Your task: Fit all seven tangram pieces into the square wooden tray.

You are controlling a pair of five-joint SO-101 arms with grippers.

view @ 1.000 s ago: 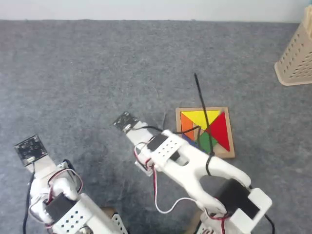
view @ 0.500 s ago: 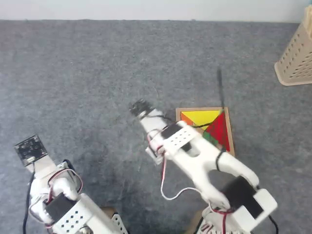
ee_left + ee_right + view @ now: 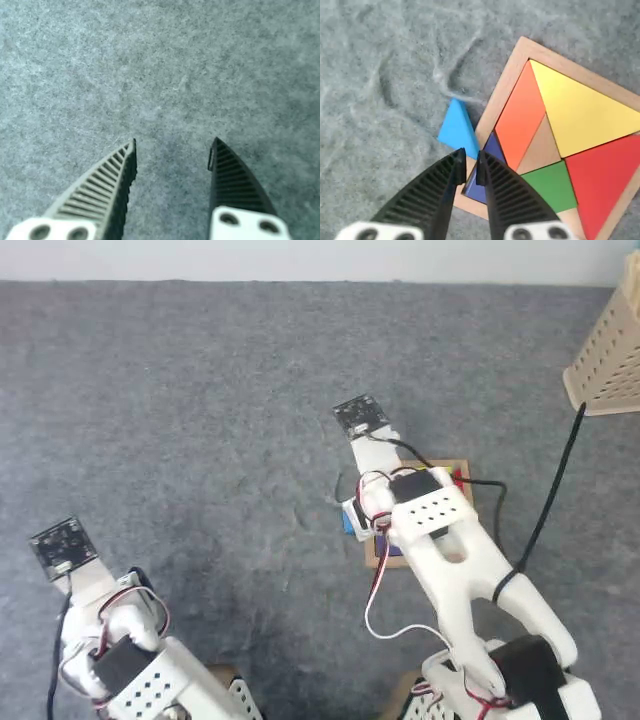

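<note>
On the grey worktop, right of centre, we see the square wooden tray partly filled. A light blue triangle is just outside its left rim. The right end effector hovers there, nearly closed, holding the triangle by a corner. The left end effector sits open, well apart. We judge the right one should lift the triangle over the rim.

I can read no text, label, number or sign on any of my feeds. The wooden tray and the coloured pieces have plain faces, and any print on the right arm's circuit board is too small to make out.
</note>
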